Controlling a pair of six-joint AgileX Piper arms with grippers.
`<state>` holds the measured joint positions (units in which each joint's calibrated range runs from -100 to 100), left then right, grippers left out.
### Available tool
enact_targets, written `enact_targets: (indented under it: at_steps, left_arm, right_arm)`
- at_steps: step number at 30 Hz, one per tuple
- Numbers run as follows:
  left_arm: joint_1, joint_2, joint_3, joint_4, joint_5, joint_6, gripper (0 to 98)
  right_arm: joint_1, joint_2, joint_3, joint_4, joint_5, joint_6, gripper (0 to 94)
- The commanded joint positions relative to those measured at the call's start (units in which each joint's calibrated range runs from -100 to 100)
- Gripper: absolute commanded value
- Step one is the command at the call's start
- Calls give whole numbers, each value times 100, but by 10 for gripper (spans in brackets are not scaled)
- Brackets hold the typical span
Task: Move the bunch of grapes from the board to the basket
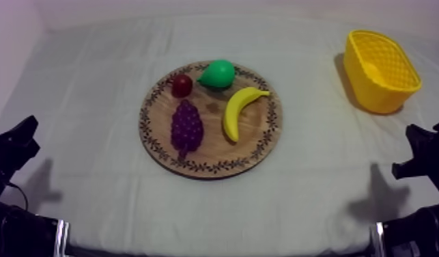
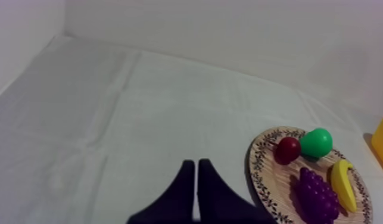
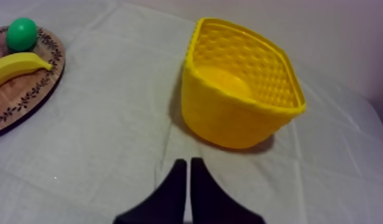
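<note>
Bunch of grapes (image 1: 186,128), eight o'clock on wooden board (image 1: 263,147): probably light, stiff, knobbly; pinch mid-width; left gripper (image 2: 196,164), right gripper (image 3: 187,162) closed, empty.

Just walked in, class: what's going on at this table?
Nothing is being handled yet. The left gripper and right gripper sit shut, touching nothing. The bunch of grapes lies on the wooden board beside the banana, pear and small red fruit. The yellow basket stands empty at the right.
</note>
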<state>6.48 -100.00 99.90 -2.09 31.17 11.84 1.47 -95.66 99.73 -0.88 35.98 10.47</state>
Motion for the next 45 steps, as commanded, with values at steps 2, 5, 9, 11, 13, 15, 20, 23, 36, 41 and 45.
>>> enact_targets:
  at_steps: [2, 5, 9, 11, 13, 15, 20, 23, 36, 41, 45]
  left_arm:
    - [0, 0, -2, -4, -5, 0, 1]
    - [0, 0, -2, -4, -5, 0, 1]
    - [0, 0, -2, -4, -5, 0, 1]
    - [0, 0, -2, -4, -5, 0, 1]
    - [0, 0, -2, -4, -5, 0, 1]
    - [0, 0, -2, -4, -5, 0, 1]
    - [0, 0, -2, -4, -5, 0, 1]
    - [0, 0, -2, -4, -5, 0, 1]
    - [0, 0, -2, -4, -5, 0, 1]
    - [0, 0, -2, -4, -5, 0, 1]
    - [0, 0, -2, -4, -5, 0, 1]
  right_arm:
    - [-1, -1, 4, 2, -1, 1, 2]
    - [-1, -1, 4, 2, -1, 1, 2]
    - [-1, -1, 4, 2, -1, 1, 2]
    - [-1, -1, 4, 2, -1, 1, 2]
    - [-1, -1, 4, 2, -1, 1, 2]
    - [-1, -1, 4, 2, -1, 1, 2]
    - [-1, -1, 4, 2, -1, 1, 2]
    - [-1, -1, 4, 2, -1, 1, 2]
    - [-1, -1, 4, 2, 121, 8, 6]
    - [-24, -1, 4, 2, 139, -107, 6]
    - [-81, -1, 4, 2, 143, -122, 6]
